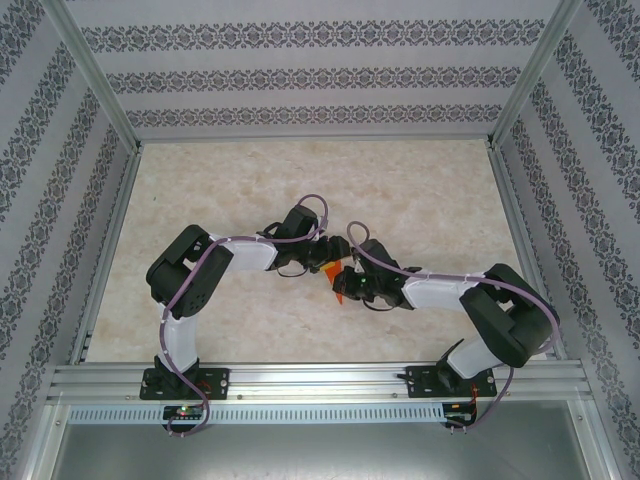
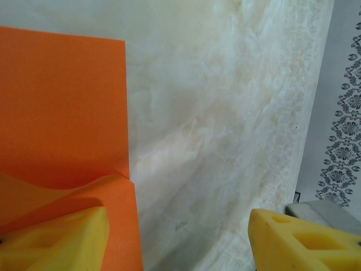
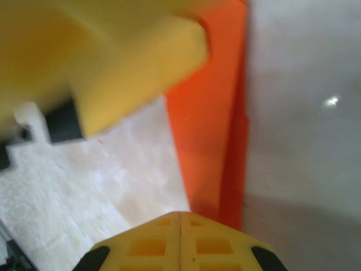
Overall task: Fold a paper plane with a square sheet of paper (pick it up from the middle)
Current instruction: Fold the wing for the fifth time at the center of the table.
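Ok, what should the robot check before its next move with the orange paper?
1. Right gripper shut on paper: ok.
2. Left gripper open: ok.
3. Paper deep in the left gap: not ok; it reaches just past one finger.
4. Paper flat: not ok; its near layer bulges.
5. Grippers apart from each other: cannot tell; from the top they look very close.
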Controlling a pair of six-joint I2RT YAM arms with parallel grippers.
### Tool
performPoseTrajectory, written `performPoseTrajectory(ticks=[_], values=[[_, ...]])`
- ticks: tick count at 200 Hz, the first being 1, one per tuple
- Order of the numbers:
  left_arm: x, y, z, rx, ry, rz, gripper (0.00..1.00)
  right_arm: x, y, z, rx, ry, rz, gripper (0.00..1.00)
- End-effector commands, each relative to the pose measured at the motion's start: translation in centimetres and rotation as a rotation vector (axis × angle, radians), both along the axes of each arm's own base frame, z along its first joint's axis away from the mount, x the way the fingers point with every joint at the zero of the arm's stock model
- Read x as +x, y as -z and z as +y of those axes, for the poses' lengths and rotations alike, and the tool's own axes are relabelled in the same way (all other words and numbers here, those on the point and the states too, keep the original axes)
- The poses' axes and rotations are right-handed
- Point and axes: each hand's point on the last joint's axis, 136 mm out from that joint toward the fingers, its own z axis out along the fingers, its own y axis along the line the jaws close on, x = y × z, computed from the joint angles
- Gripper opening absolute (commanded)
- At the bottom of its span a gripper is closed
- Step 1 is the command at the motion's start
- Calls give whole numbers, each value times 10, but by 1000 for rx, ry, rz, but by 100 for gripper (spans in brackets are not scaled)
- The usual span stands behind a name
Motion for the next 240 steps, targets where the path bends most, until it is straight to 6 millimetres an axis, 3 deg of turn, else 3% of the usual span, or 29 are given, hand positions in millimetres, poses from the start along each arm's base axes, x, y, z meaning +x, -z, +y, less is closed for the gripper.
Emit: performPoseTrajectory(ticks=[1, 41, 92, 121, 147, 165, 207, 240], values=[[-14, 39, 14, 115, -6, 86, 68, -32, 32, -21, -87, -19, 102, 6], [-15, 40, 15, 115, -4, 88, 67, -38, 28, -29, -96, -23, 95, 6], [-15, 41, 13, 115, -3, 93, 67, -26, -21, -11, 4, -46, -42, 7], [-15, 41, 13, 116, -1, 95, 67, -21, -33, 0, 55, -56, -76, 8], [-15, 41, 13, 116, -1, 96, 67, -16, -30, 9, 63, -68, -69, 8], [-15, 41, 13, 116, -2, 96, 68, -19, -14, 8, 24, -84, -32, 8], [-16, 42, 14, 124, 0, 101, 67, -47, 32, -20, -117, -65, 82, 7], [-16, 43, 15, 127, 2, 101, 67, -61, 36, -33, -133, -52, 114, 6]])
